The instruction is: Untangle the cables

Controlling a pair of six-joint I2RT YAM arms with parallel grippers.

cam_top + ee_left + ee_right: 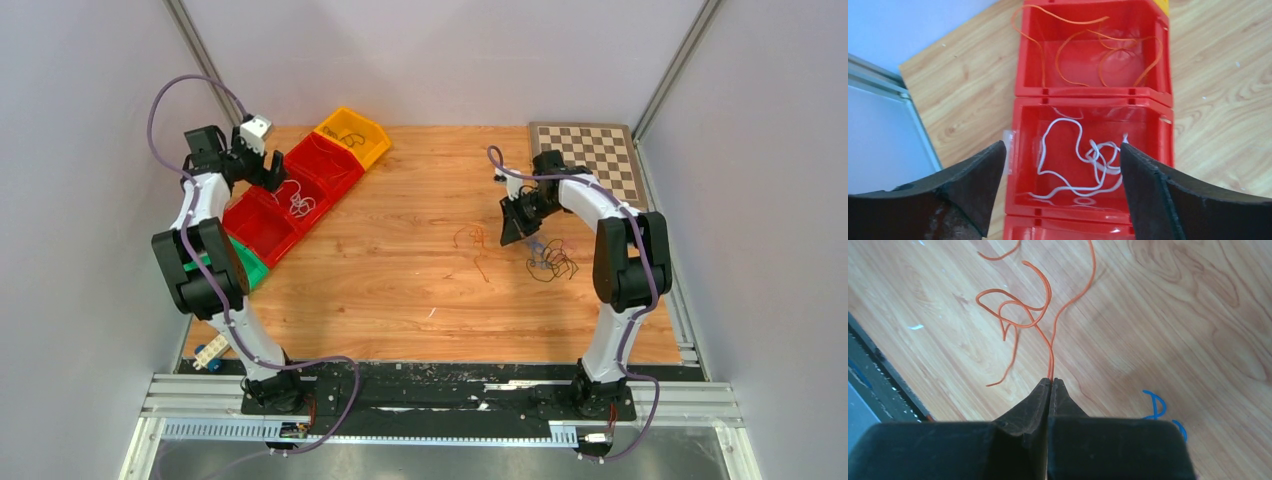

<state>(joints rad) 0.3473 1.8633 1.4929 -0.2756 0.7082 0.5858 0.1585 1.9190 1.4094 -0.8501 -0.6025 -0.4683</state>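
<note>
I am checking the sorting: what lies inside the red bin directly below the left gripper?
A curly white cable lies loose on the floor of the red bin. Nothing else shows, but one open jaw of the left gripper covers its near right corner.

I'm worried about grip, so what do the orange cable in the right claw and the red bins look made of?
The orange cable: likely plastic-coated wire, smooth and matte; it holds springy curls. The red bins: probably moulded hard plastic, glossy, with glare on the floors.

Orange cable point(1051, 357) sprawls loose near a dark tangle point(553, 262); white cable point(1095, 157) coils inside a bin point(1017, 125).
</note>
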